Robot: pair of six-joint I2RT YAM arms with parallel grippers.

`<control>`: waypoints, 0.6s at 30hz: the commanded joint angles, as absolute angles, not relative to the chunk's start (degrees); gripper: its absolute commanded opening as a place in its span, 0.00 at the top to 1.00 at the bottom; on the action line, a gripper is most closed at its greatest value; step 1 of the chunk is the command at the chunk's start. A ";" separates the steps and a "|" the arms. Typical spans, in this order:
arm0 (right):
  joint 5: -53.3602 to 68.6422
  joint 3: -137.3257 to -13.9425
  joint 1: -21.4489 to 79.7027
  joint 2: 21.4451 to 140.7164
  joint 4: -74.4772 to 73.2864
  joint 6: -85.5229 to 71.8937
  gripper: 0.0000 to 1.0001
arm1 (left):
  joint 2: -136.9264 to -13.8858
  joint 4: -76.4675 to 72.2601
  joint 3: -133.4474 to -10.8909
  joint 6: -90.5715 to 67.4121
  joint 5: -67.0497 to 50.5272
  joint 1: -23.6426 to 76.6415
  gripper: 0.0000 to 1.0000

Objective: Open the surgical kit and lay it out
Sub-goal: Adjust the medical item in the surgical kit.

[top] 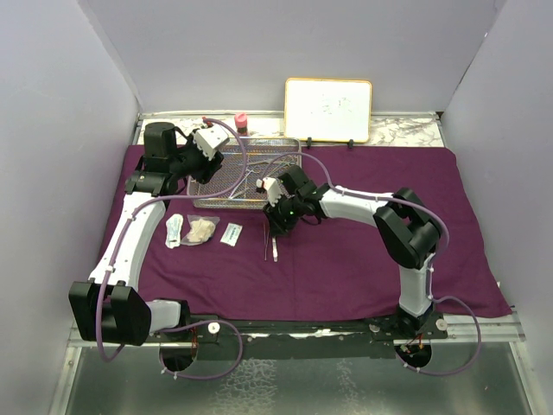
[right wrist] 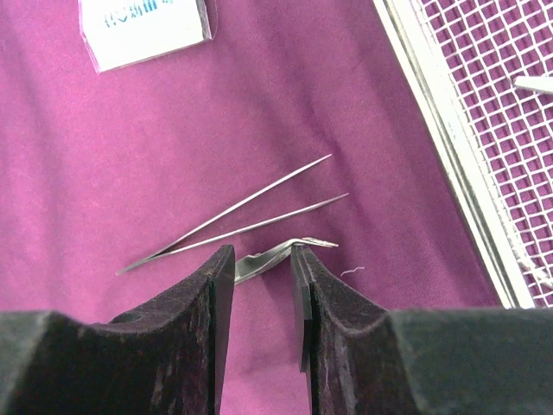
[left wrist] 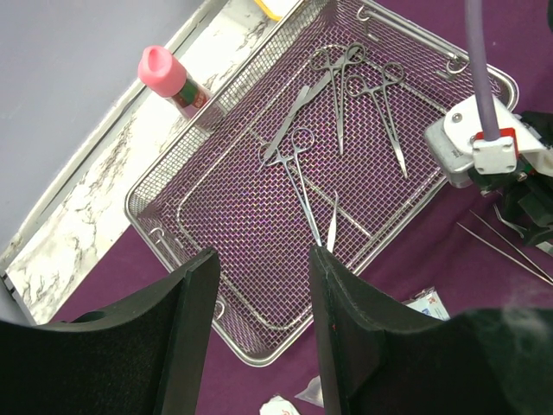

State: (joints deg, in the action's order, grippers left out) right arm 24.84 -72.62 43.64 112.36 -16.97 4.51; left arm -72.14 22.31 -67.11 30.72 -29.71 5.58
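Two slim steel pieces lie right at the right gripper's (right wrist: 262,255) tips: long tweezers (right wrist: 242,212) just beyond them, and a short bent tool (right wrist: 307,245) crossing the narrow gap between its fingers, which stand apart and clamp nothing that I can see. Closing here could pinch the purple cloth (right wrist: 173,130) along with the thin steel, or knock the bent tool into the tweezers lying just beside it. The left gripper (left wrist: 259,259) hangs empty, fingers wide apart, above the mesh tray (left wrist: 143,220). Several clamps (left wrist: 298,164) lie ahead of it, and a careless descent could snag a ring handle in the mesh. The cloth is spread flat beneath both grippers on a marbled tabletop (left wrist: 78,216), with a pink-capped bottle (left wrist: 168,78) beyond the tray and plain pale walls (top: 259,43) around.
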 commanded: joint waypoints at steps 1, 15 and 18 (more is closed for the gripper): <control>23.70 -75.16 44.38 114.18 -17.70 3.64 0.67 | -72.07 21.10 -67.41 30.68 -31.99 5.26 0.51; 20.22 -75.76 44.82 114.53 -18.50 2.85 0.70 | -72.42 21.12 -67.34 30.94 -32.52 5.27 0.51; 20.13 -75.79 44.96 114.36 -18.52 2.49 0.72 | -72.51 21.18 -67.41 30.96 -32.59 5.27 0.51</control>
